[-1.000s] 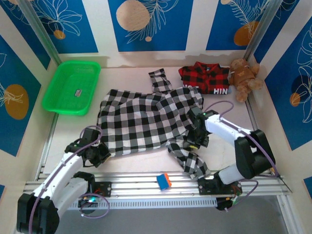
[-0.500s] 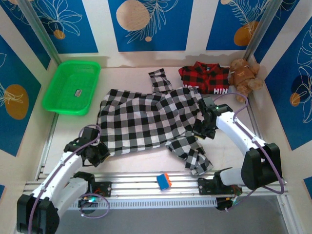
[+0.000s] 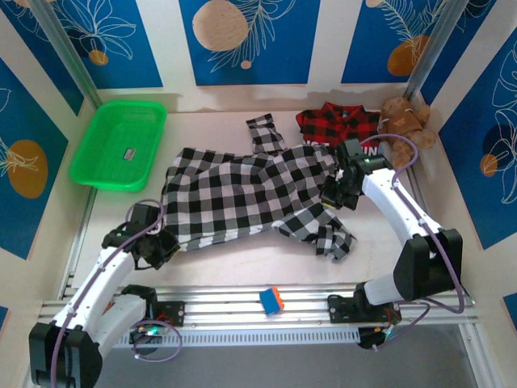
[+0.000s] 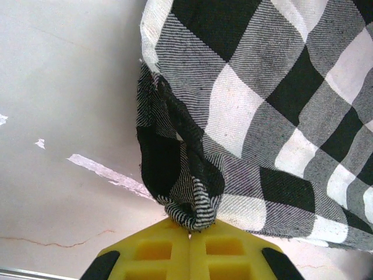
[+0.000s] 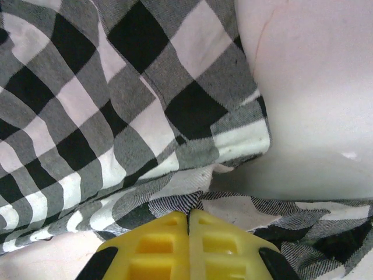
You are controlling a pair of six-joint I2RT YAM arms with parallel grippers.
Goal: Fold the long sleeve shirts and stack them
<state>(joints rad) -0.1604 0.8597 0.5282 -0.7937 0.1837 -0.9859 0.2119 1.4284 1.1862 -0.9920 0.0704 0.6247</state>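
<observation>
1. Top view: I see the black-and-white checked shirt [image 3: 242, 198] spread across the middle of the surface [image 3: 218, 271]. One sleeve reaches toward the back and the other is bunched at the front right. My left jaws sit at its near left corner, and my right jaws at its right edge, above the bunched sleeve. The red-and-black plaid shirt [image 3: 339, 131] lies at the back right, just beside a brown teddy bear [image 3: 406, 121]. A green basket [image 3: 119, 145] stands at the back left. A small blue-and-orange block [image 3: 271, 300] rests on the metal rail [image 3: 218, 305] at the near edge.
2. Left wrist view: my left jaws are pressed together, pinching a bunched corner of the checked shirt's hem. Bare surface lies to the left.
3. Right wrist view: my right jaws are pressed together, pinching a fold of the checked shirt. More of the cloth lies beyond them, and bare surface shows at the upper right.
</observation>
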